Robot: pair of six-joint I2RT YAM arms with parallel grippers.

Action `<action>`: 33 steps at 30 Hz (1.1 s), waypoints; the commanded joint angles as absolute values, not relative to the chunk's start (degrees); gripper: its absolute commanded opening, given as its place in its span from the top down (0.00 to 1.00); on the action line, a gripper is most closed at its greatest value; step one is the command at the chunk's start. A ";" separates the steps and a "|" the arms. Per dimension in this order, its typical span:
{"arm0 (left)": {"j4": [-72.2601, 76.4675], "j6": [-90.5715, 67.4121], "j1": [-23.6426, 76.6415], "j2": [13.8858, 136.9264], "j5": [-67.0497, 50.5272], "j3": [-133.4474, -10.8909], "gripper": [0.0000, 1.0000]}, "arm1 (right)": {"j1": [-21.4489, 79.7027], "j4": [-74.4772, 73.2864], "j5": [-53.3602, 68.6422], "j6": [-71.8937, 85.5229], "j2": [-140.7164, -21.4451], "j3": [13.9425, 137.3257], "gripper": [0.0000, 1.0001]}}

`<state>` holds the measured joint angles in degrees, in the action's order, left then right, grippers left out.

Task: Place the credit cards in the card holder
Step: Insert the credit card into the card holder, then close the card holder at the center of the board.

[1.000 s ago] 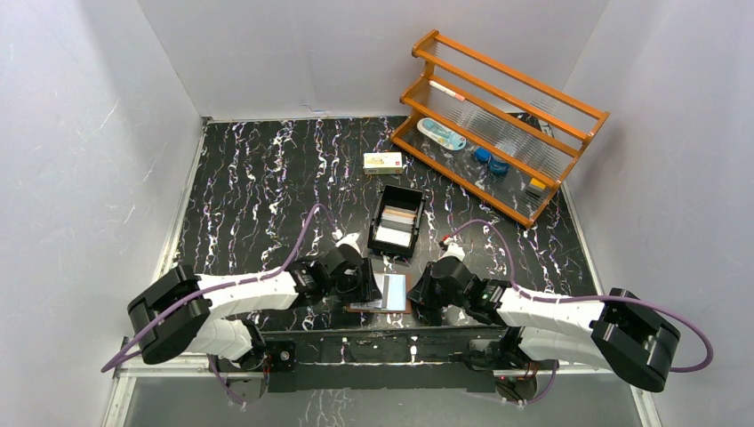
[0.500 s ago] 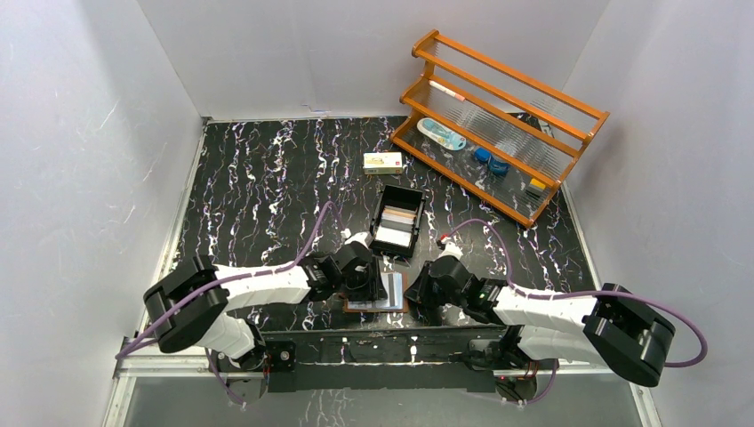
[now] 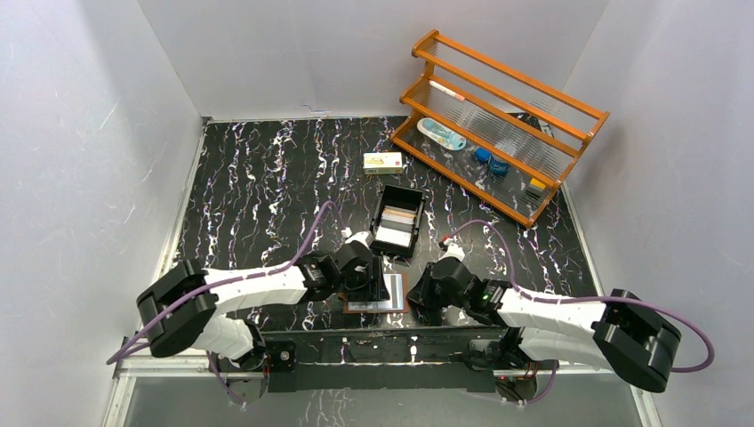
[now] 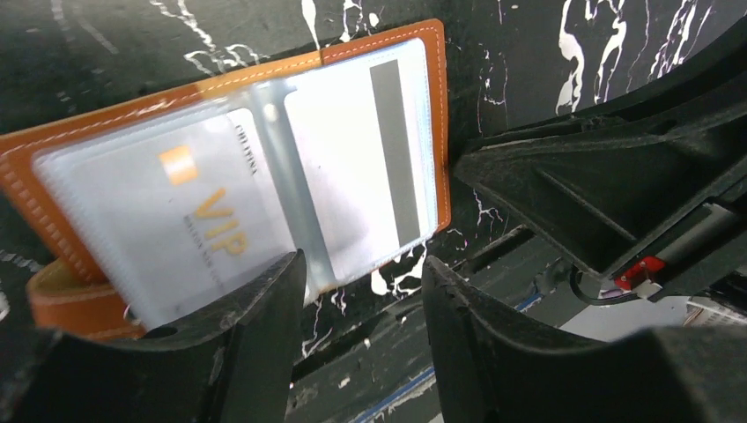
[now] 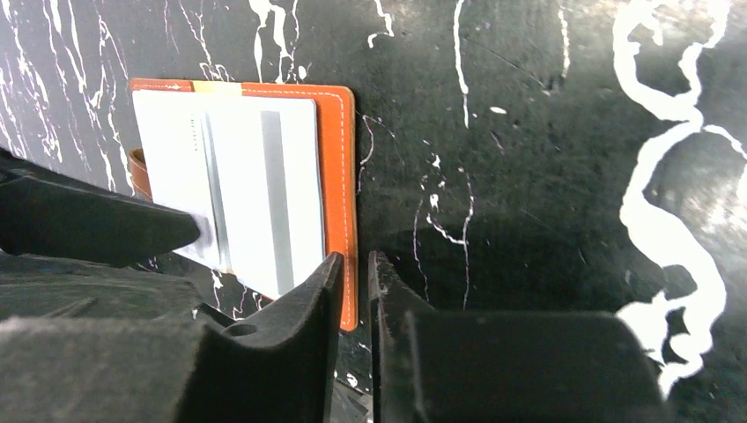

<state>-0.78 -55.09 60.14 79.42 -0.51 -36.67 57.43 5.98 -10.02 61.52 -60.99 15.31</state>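
Observation:
The brown card holder (image 3: 378, 304) lies open and flat near the table's front edge. In the left wrist view its clear pockets hold a white card marked VIP (image 4: 176, 220) and a white card with a grey stripe (image 4: 352, 150). My left gripper (image 3: 366, 283) is open over the holder's near side, one finger (image 4: 238, 326) resting over the VIP pocket. My right gripper (image 3: 418, 296) has its jaws almost together at the holder's right edge (image 5: 339, 176), empty. More pale cards (image 3: 396, 229) lie in the black tray (image 3: 381, 206).
A white-and-yellow carton (image 3: 382, 161) lies behind the tray. An orange wooden rack (image 3: 498, 124) with small items stands at the back right. White walls close the left, back and right sides.
My left gripper has hardly moved and still covers part of the open holder. My right gripper has stayed at the holder's right edge. The holder has stayed in place.

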 commanded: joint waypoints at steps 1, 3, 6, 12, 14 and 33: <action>-13.03 -55.43 60.05 72.70 4.91 -40.82 0.48 | 57.73 0.18 -12.12 61.77 -56.05 15.65 0.72; -18.84 -55.77 59.36 71.34 7.30 -41.98 0.45 | 57.73 0.49 -11.67 62.40 -54.27 15.50 0.66; -25.48 -55.62 58.00 69.89 10.36 -42.25 0.44 | 57.74 1.69 -11.27 62.49 -54.13 15.82 0.64; -34.03 -53.83 56.43 71.98 12.55 -43.84 0.43 | 57.78 1.71 -10.48 61.27 -58.12 19.15 0.65; -34.73 -53.43 56.45 72.37 13.21 -43.68 0.43 | 57.80 1.63 -10.44 60.97 -58.73 19.18 0.65; -30.48 -49.97 50.79 78.12 8.00 -43.97 0.58 | 57.82 2.42 -10.55 60.34 -60.56 21.77 0.65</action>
